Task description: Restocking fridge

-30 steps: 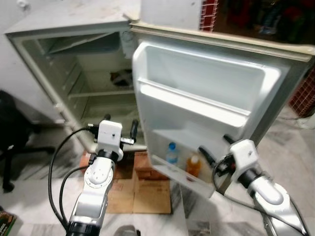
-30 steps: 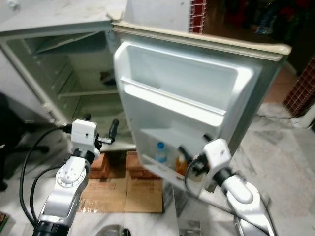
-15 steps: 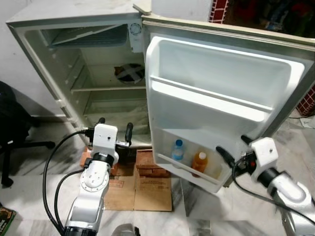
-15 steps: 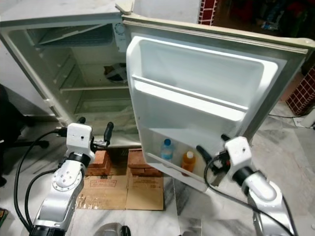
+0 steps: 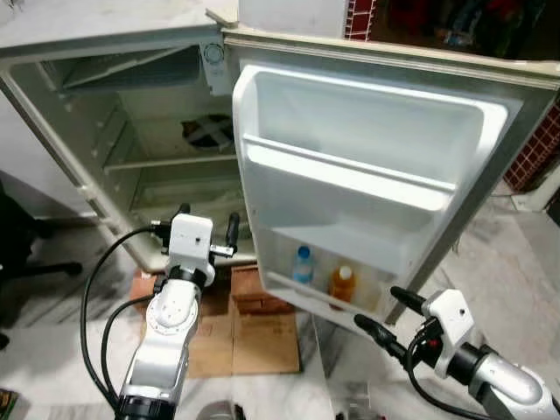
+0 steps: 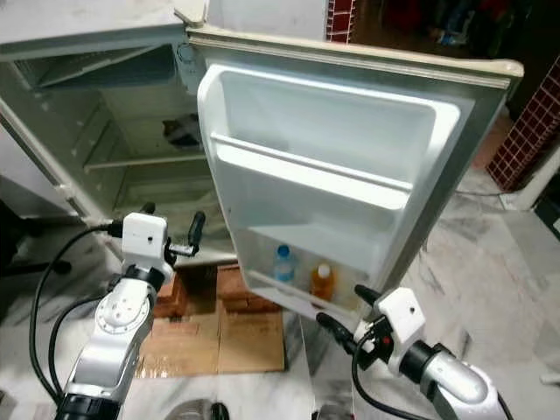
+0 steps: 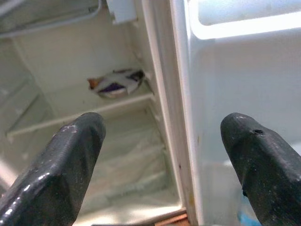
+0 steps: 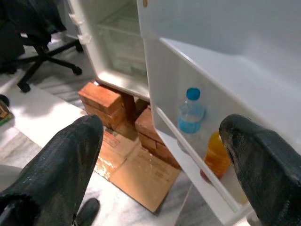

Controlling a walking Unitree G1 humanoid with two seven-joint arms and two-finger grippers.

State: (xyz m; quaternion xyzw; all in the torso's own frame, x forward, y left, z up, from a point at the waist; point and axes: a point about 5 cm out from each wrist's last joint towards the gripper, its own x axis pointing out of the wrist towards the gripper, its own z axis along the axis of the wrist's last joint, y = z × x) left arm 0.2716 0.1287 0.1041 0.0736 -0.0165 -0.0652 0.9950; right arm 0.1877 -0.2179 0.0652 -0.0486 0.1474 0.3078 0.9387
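The fridge (image 5: 131,114) stands open, its door (image 5: 367,175) swung out to the right. On the door's bottom shelf (image 5: 306,293) stand a clear water bottle with a blue cap (image 5: 303,265) and an orange juice bottle (image 5: 341,282). My right gripper (image 5: 387,315) is open and empty, low in front of the door's lower edge, a short way from both bottles (image 8: 190,113). My left gripper (image 5: 208,223) is open and empty, held before the fridge's lower compartment by the door hinge. A wrapped packet (image 7: 116,83) lies on an inner shelf.
The fridge rests on red bricks (image 5: 254,293), with flattened cardboard (image 5: 236,337) on the marble floor in front. A black office chair (image 8: 28,42) stands off to the left. A red tiled wall (image 5: 535,149) is behind the door at the right.
My right gripper has drawn back and down from the door's bottom shelf, away from the orange bottle. The camera has shifted a little. The left arm has barely moved.
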